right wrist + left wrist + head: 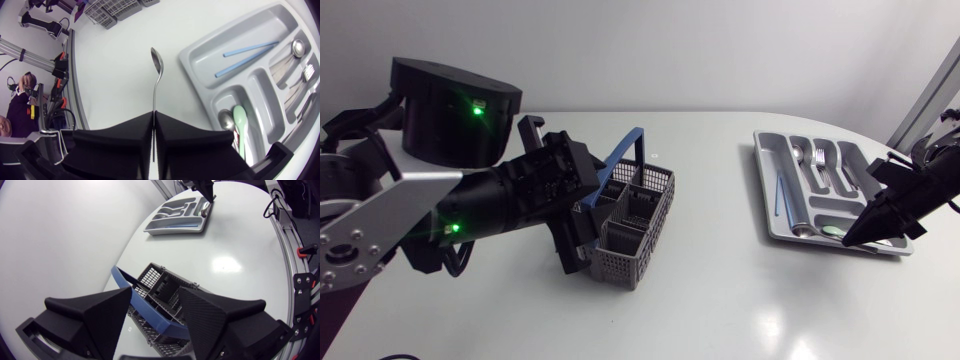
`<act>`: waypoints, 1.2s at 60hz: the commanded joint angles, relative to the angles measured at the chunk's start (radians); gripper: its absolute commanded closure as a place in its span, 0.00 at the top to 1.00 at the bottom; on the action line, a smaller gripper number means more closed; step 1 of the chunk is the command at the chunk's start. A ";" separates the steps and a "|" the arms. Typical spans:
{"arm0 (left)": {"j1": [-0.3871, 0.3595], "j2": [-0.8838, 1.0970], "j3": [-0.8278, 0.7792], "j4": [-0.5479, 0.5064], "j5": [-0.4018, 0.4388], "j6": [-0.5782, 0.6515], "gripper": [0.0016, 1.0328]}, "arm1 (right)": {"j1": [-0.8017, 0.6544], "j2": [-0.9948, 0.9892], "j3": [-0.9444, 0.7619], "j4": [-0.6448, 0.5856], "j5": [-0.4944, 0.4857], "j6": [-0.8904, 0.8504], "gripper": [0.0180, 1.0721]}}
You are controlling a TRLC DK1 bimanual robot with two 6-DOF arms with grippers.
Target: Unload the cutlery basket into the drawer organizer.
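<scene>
The grey mesh cutlery basket (635, 215) with a blue handle (150, 314) stands left of the table's middle. No cutlery sticks out of it. My left gripper (578, 238) is at the basket's near left end. In the left wrist view it (156, 292) is open, with the blue handle running across the gap between its fingers. The grey drawer organizer (762, 175) lies at the right. My right gripper (855, 235) hovers at the organizer's front edge. It (153, 114) is shut on the handle of a metal spoon (157, 62), which points out over bare table beside the organizer (197, 45).
The organizer holds two blue chopsticks (247, 55), forks (820, 160), metal spoons (298, 47) and a pale green spoon (240, 130). Bare white tabletop (720, 270) lies between basket and organizer. The left arm's bulky links (450, 110) cover the table's left part.
</scene>
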 commanded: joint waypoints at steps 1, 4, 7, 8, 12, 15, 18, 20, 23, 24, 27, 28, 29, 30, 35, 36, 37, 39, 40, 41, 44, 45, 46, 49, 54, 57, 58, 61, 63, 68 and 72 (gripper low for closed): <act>0.007 -0.012 0.027 -0.012 0.007 -0.023 0.64 | -0.042 0.068 0.062 -0.022 0.010 -0.075 0.07; 0.007 -0.013 0.025 -0.012 0.007 -0.024 0.64 | -0.059 0.094 0.083 -0.014 0.027 -0.081 0.07; 0.005 -0.015 0.025 -0.012 0.008 -0.027 0.64 | -0.073 0.120 0.108 -0.011 0.040 -0.081 0.06; 0.005 -0.015 0.025 -0.012 0.008 -0.027 0.64 | -0.080 0.128 0.119 -0.011 0.040 -0.081 0.06; 0.002 -0.015 0.027 -0.012 0.007 -0.031 0.64 | -0.102 0.156 0.149 0.005 0.049 -0.082 0.06; -0.001 -0.015 0.027 -0.012 0.007 -0.032 0.64 | -0.117 0.166 0.163 0.032 0.055 -0.082 0.06; -0.003 -0.015 0.025 -0.011 0.008 -0.034 0.64 | -0.131 0.182 0.184 0.045 0.064 -0.082 0.06; -0.004 -0.015 0.025 -0.011 0.008 -0.035 0.64 | -0.137 0.189 0.194 0.052 0.072 -0.082 0.06; -0.006 -0.015 0.025 -0.009 0.008 -0.037 0.64 | -0.145 0.199 0.206 0.068 0.073 -0.082 0.06; -0.006 -0.015 0.024 -0.009 0.007 -0.037 0.64 | -0.148 0.200 0.209 0.071 0.075 -0.081 0.06; -0.007 -0.013 0.024 -0.008 0.007 -0.037 0.64 | -0.152 0.216 0.226 0.082 0.083 -0.076 0.06; -0.007 -0.013 0.024 -0.008 0.007 -0.038 0.64 | -0.152 0.220 0.232 0.088 0.087 -0.072 0.06; -0.009 -0.012 0.024 -0.008 0.008 -0.038 0.64 | -0.154 0.226 0.237 0.094 0.092 -0.067 0.06; -0.009 -0.012 0.024 -0.006 0.007 -0.040 0.64 | -0.154 0.229 0.240 0.098 0.095 -0.066 0.06; -0.012 -0.013 0.024 -0.006 0.007 -0.043 0.64 | -0.152 0.242 0.244 0.131 0.113 -0.058 0.06; -0.012 -0.013 0.024 -0.006 0.008 -0.043 0.64 | -0.151 0.243 0.243 0.144 0.121 -0.052 0.06; -0.012 -0.013 0.022 -0.006 0.008 -0.044 0.64 | -0.149 0.245 0.238 0.160 0.129 -0.043 0.06; -0.012 -0.013 0.022 -0.006 0.008 -0.044 0.64 | -0.145 0.245 0.232 0.185 0.142 -0.035 0.06; -0.012 -0.013 0.022 -0.006 0.007 -0.044 0.64 | -0.142 0.245 0.226 0.199 0.150 -0.032 0.06; -0.013 -0.013 0.021 -0.006 0.008 -0.044 0.64 | -0.139 0.243 0.221 0.211 0.156 -0.030 0.06; -0.013 -0.013 0.021 -0.006 0.008 -0.044 0.64 | -0.129 0.239 0.201 0.254 0.170 -0.021 0.06; -0.013 -0.015 0.019 -0.006 0.008 -0.044 0.64 | -0.128 0.237 0.194 0.269 0.179 -0.019 0.06; -0.013 -0.015 0.019 -0.006 0.008 -0.044 0.64 | -0.123 0.234 0.186 0.286 0.185 -0.018 0.06; -0.013 -0.016 0.018 -0.006 0.007 -0.044 0.64 | -0.117 0.223 0.163 0.328 0.198 -0.018 0.06; -0.013 -0.019 0.016 -0.006 0.008 -0.044 0.64 | -0.109 0.212 0.131 0.397 0.219 -0.023 0.06; -0.013 -0.024 0.013 -0.006 0.007 -0.043 0.64 | -0.106 0.208 0.117 0.412 0.224 -0.036 0.06; -0.012 -0.024 0.013 -0.006 0.008 -0.043 0.64 | -0.106 0.206 0.112 0.417 0.225 -0.041 0.06; -0.012 -0.027 0.010 -0.006 0.007 -0.043 0.64 | -0.106 0.203 0.102 0.429 0.225 -0.049 0.06; -0.012 -0.030 0.009 -0.006 0.008 -0.043 0.64 | -0.106 0.199 0.096 0.435 0.222 -0.056 0.06; -0.012 -0.035 0.002 -0.008 0.008 -0.043 0.64 | -0.106 0.171 0.053 0.499 0.219 -0.064 0.36; -0.007 -0.041 -0.002 -0.008 0.008 -0.043 0.64 | -0.106 0.123 -0.013 0.579 0.225 -0.064 0.91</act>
